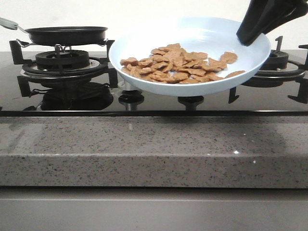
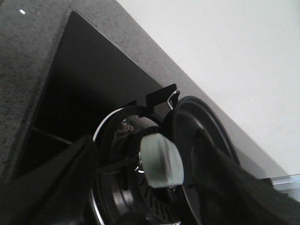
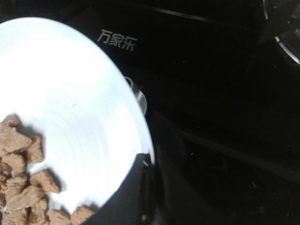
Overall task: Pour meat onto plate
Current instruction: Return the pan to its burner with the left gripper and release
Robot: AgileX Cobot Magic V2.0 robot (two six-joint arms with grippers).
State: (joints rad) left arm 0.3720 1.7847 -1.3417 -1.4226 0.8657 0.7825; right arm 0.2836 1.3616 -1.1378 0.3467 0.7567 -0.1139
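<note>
The pale light-blue plate (image 1: pixel 202 33) hangs in the air over the middle of the hob, tilted with its near edge low. The meat (image 1: pixel 180 65), many small orange-brown pieces, lies heaped in its lower half. My right gripper (image 1: pixel 247 34) is shut on the plate's far right rim; the right wrist view shows it (image 3: pixel 147 161) pinching the plate (image 3: pixel 70 103) beside the meat (image 3: pixel 18 187). The black frying pan (image 1: pixel 66 34) rests on the left burner. My left gripper (image 2: pixel 144 140) is open, its fingers on either side of the pan's pale handle end (image 2: pixel 159 159).
The black glass hob (image 1: pixel 154 103) has a left burner grate (image 1: pixel 62 65), a right burner (image 1: pixel 281 62) and two knobs (image 1: pixel 131 98) at the front. A speckled granite counter (image 1: pixel 154 154) runs along the near side. A white wall stands behind.
</note>
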